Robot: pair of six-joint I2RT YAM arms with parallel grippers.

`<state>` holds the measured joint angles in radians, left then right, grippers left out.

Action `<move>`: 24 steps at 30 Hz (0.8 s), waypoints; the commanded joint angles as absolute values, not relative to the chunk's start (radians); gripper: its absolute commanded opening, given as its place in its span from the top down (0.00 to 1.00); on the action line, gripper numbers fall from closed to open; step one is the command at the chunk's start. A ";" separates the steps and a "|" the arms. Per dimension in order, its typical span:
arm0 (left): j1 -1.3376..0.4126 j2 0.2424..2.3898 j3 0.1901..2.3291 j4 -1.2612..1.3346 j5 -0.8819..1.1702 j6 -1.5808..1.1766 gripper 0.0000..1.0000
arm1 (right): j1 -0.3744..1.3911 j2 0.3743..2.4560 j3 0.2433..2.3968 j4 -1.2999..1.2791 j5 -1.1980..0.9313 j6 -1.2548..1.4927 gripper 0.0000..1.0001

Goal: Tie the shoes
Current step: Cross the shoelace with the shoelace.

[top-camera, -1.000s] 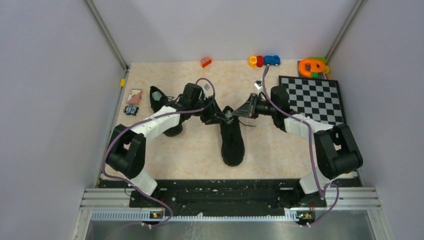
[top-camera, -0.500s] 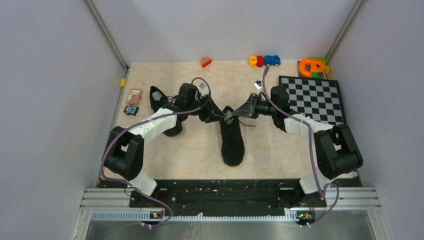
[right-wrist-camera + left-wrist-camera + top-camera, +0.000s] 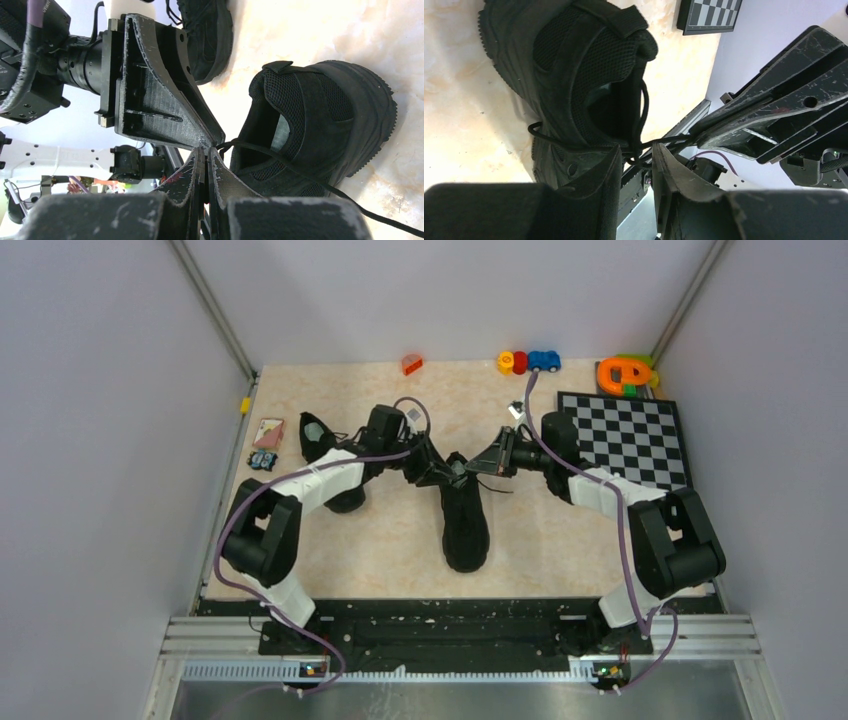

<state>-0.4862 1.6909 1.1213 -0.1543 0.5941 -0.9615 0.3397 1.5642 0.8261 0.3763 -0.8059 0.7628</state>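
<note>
One black shoe [image 3: 466, 525] lies mid-table, heel toward the back. It also shows in the left wrist view [image 3: 574, 65] and the right wrist view [image 3: 320, 120]. The second shoe [image 3: 318, 440] lies at the left, partly under my left arm; it also shows in the right wrist view [image 3: 207, 35]. My left gripper [image 3: 437, 472] is at the heel's left; its jaws stand apart with black lace strands [image 3: 640, 115] crossing between the tips [image 3: 636, 150]. My right gripper [image 3: 478, 466] faces it from the right, shut on a lace [image 3: 280, 162] at its tips [image 3: 206, 147].
A checkerboard [image 3: 628, 435] lies at the right. Small toys stand along the back edge: an orange block [image 3: 411, 364], a yellow-red-blue row [image 3: 528, 361], an orange-green toy [image 3: 625, 373]. A card [image 3: 268, 432] and a small dark item [image 3: 263, 460] lie far left.
My left arm has shifted a little, its gripper moving slightly toward the shoe's heel. The right arm and both shoes have stayed put.
</note>
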 commanded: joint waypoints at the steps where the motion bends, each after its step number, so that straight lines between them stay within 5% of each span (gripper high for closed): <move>1: -0.500 1.691 1.190 -0.195 0.620 -0.915 0.68 | 0.350 1.529 0.865 0.403 -0.811 0.758 1.00; 8: -0.513 1.718 1.224 -0.266 0.642 -0.868 0.81 | 0.351 1.533 0.867 0.409 -0.813 0.760 1.00; 24: -0.523 1.716 1.237 -0.331 0.666 -0.834 0.77 | 0.350 1.535 0.856 0.426 -0.815 0.769 1.00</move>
<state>-0.5133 1.7123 1.1954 -0.3096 0.6403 -0.8619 0.3397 1.5642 0.8261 0.3763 -0.8066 0.7631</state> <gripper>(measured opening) 0.206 0.020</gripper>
